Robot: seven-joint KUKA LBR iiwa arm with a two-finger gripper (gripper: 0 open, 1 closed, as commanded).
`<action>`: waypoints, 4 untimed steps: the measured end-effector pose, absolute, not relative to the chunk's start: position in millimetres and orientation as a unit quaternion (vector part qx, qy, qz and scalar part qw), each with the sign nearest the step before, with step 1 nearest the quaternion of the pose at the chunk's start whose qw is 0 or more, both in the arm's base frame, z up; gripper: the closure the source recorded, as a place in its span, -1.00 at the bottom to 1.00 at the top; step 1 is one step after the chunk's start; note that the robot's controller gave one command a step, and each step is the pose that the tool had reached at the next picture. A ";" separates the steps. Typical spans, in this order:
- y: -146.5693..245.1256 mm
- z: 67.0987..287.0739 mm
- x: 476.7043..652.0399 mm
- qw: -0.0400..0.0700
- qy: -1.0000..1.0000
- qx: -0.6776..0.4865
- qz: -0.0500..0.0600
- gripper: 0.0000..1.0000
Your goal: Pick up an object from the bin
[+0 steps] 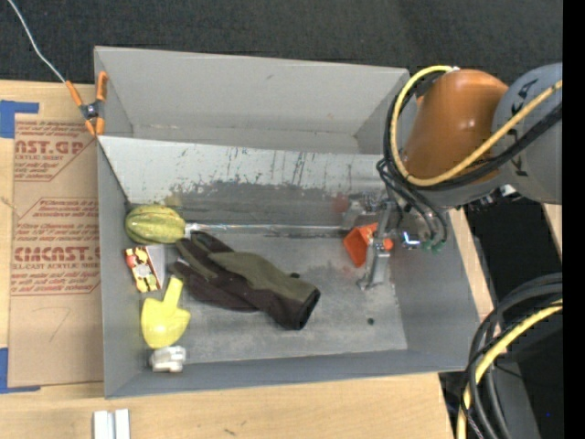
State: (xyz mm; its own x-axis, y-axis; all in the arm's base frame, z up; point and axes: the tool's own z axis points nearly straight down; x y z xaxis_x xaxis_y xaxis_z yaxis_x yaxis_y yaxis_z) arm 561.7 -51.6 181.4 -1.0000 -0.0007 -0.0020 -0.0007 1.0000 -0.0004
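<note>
Hand [370, 277] low at right-centre of bin [228, 94], beside orange piece [355, 245]; spread or pressed: cannot tell. Dark glove [247, 286] left of it, well apart.

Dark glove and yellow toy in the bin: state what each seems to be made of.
Dark glove: seemingly soft fabric, matte; it lies limp and creased with no shine. Yellow toy: probably moulded plastic or rubber, smooth with a slight sheen; the look leaves open which.
</note>
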 end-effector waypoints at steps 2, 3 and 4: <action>22.0 72.5 541.5 0.000 0.999 0.032 0.000 -1.00; 93.7 70.1 541.9 0.001 0.998 -0.056 0.002 -1.00; 90.3 100.2 534.9 0.001 0.998 0.055 0.001 -1.00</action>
